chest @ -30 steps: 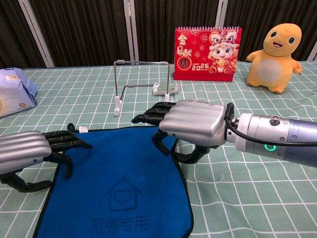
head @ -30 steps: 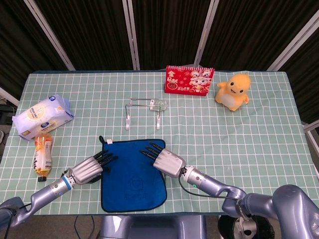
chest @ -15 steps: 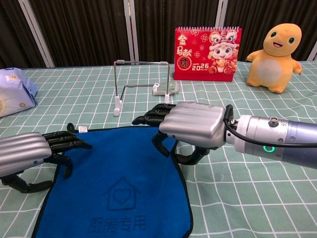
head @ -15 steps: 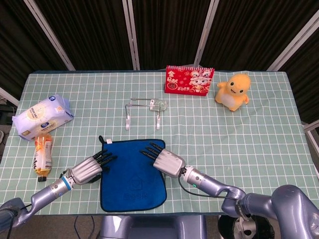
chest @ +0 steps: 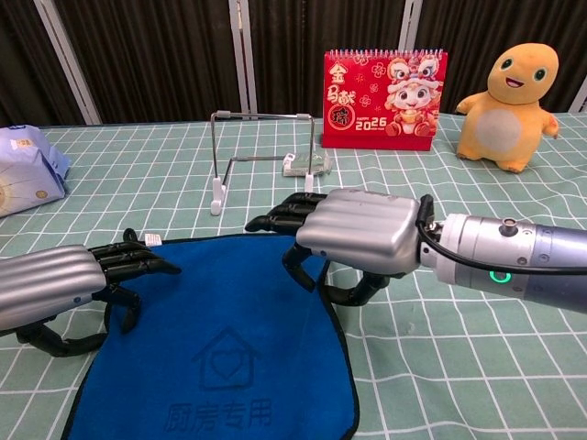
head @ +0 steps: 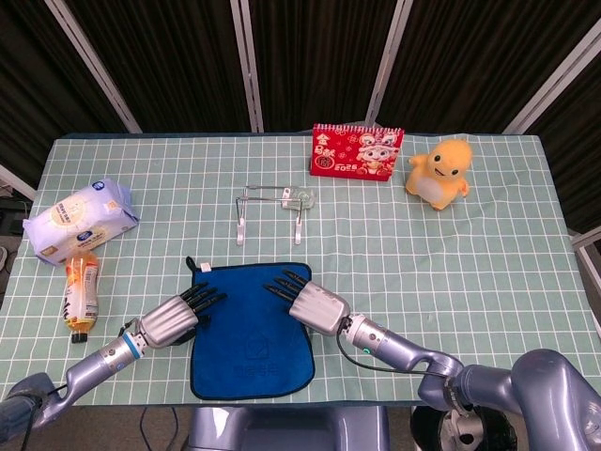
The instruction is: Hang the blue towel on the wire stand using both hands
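1. Far left of the surface point(head: 470, 254): a white-and-blue packet point(head: 80, 216), with a small bottle point(head: 81, 289) lying just in front of it.
2. Left hand point(head: 171, 318) sits at the left edge of the blue towel point(head: 251, 338). We see its dark fingertips point(chest: 147, 264) over the towel's far-left corner and the thumb curled beneath. We can't tell from either view whether it actually pinches the cloth.
3. The blue towel lies flat at the front centre of the surface, with its near edge by the surface's front edge.
4. The wire stand point(head: 270, 209) stands upright behind the towel, apart from it and bare.
5. Right hand point(head: 312, 302) is over the towel's far-right corner, fingers reaching onto the cloth with the thumb curled under. Grip not confirmed here either.
6. Back right: a red calendar point(head: 357, 150), then a yellow plush toy point(head: 439, 173).
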`<control>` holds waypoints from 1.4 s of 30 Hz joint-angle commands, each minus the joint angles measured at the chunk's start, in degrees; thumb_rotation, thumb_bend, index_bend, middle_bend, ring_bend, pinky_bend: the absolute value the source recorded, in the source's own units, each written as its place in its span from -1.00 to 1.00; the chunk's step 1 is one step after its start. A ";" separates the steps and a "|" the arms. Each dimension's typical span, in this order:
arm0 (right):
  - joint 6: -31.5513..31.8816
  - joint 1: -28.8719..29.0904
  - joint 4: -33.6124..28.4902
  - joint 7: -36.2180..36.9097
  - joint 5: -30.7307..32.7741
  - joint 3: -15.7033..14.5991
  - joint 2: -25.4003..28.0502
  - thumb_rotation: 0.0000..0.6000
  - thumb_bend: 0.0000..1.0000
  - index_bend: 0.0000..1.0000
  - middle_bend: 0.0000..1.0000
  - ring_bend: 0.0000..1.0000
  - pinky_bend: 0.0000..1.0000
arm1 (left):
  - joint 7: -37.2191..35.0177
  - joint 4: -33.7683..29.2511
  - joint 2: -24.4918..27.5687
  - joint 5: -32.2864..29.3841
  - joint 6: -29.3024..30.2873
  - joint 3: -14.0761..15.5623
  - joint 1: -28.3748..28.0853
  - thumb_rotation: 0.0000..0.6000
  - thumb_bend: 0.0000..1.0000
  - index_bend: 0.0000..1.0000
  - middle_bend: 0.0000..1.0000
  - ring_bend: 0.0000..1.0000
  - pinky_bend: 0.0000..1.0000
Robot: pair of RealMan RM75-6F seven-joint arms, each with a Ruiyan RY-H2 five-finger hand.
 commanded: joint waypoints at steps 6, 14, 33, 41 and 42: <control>0.23 -0.13 0.00 0.00 -0.07 -0.03 0.06 1.00 0.09 0.30 -1.00 -1.00 -1.00 | -0.12 -0.55 0.17 -0.06 1.34 -0.45 -0.13 1.00 -0.10 0.01 -1.00 -1.00 -1.00; 0.46 -0.23 0.18 0.12 -0.07 0.03 -0.03 1.00 0.09 0.30 -1.00 -1.00 -1.00 | 0.02 -1.04 0.37 -0.27 2.12 -0.90 -0.27 1.00 -0.10 0.21 -1.00 -1.00 -1.00; 3.72 -0.70 -6.15 -0.27 -1.28 0.91 6.93 1.00 0.09 0.31 -1.00 -1.00 -1.00 | -1.36 -5.05 1.73 -2.66 6.30 -4.82 -0.43 1.00 -0.03 0.69 -1.00 -1.00 -1.00; 5.70 -0.43 -11.90 -2.62 -0.17 4.72 13.73 1.00 0.08 0.31 -1.00 -1.00 -1.00 | 1.27 -12.62 4.99 -5.39 10.01 -10.25 -1.18 1.00 -0.03 0.70 -1.00 -1.00 -1.00; 5.79 -0.38 -12.43 -2.71 0.24 5.31 14.40 1.00 0.08 0.31 -1.00 -1.00 -1.00 | 1.74 -13.67 5.46 -5.82 10.06 -11.04 -1.44 1.00 -0.03 0.70 -1.00 -1.00 -1.00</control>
